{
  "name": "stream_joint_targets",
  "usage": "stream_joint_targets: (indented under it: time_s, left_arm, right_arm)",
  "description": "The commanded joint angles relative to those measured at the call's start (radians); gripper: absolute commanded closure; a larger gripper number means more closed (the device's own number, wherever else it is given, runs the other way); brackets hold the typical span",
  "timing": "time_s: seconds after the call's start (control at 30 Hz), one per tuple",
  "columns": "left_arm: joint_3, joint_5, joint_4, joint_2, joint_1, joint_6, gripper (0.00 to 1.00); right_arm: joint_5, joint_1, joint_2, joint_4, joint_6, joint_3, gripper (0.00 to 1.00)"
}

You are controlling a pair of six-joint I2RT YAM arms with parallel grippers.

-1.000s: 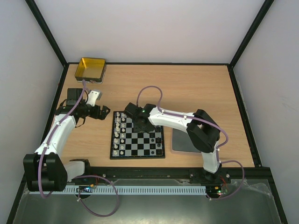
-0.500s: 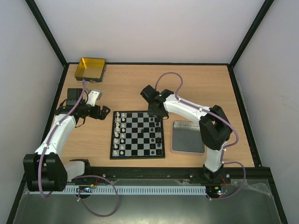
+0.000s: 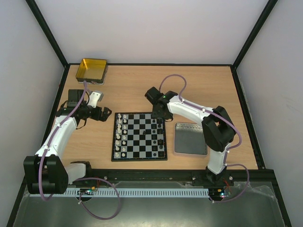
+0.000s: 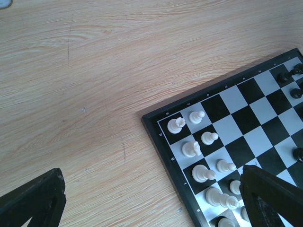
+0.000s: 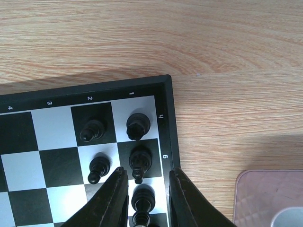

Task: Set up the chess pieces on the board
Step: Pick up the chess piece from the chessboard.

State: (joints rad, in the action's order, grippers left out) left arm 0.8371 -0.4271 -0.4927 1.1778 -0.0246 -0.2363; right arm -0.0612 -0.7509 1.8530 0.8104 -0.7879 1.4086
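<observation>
The board (image 3: 139, 159) lies near the front edge of the table. White chess pieces (image 3: 121, 135) fill its two left columns and black chess pieces (image 3: 159, 137) stand along its right side. My right gripper (image 3: 159, 115) hangs over the board's far right corner. In the right wrist view its fingers (image 5: 118, 198) are a square's width apart, straddling a standing black piece (image 5: 142, 196) with a gap on each side. Other black pieces (image 5: 138, 126) stand just beyond. My left gripper (image 3: 102, 115) hovers wide open left of the board, over bare wood near the white pieces (image 4: 199, 142).
A grey tray (image 3: 189, 138) lies just right of the board, and its corner shows in the right wrist view (image 5: 270, 198). A gold tin (image 3: 91, 69) sits at the far left corner of the table. Black frame rails edge the table.
My right gripper has swung from over the board's middle to its far right corner, then settled slightly. The left arm has not moved.
</observation>
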Motion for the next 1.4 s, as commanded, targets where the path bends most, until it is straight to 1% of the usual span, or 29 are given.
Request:
stream_joint_targets:
  time_s: [0.0, 0.2, 0.67, 0.87, 1.1, 1.37]
  left_arm:
    - [0.008, -0.015, -0.018, 0.004, -0.005, -0.008, 0.01]
    - [0.008, -0.015, -0.018, 0.003, -0.005, -0.008, 0.0]
    - [0.012, -0.017, -0.019, 0.018, -0.001, -0.009, 0.01]
    - [0.013, -0.015, -0.02, 0.017, -0.001, -0.008, 0.0]
    - [0.012, -0.015, -0.02, 0.017, -0.001, -0.009, 0.01]
    - [0.014, -0.016, -0.02, 0.019, -0.001, -0.008, 0.01]
  right_arm:
    - [-0.004, 0.008, 0.003, -0.003, 0.017, -0.014, 0.76]
    - [0.021, 0.008, 0.011, -0.014, 0.016, -0.024, 0.76]
    - [0.088, 0.002, -0.039, -0.065, 0.006, -0.121, 0.79]
    - [0.091, 0.001, -0.035, -0.071, 0.006, -0.12, 0.79]
    - [0.05, 0.001, -0.049, -0.037, 0.008, -0.092, 0.79]
    - [0.065, -0.002, -0.084, -0.005, 0.004, -0.067, 0.79]
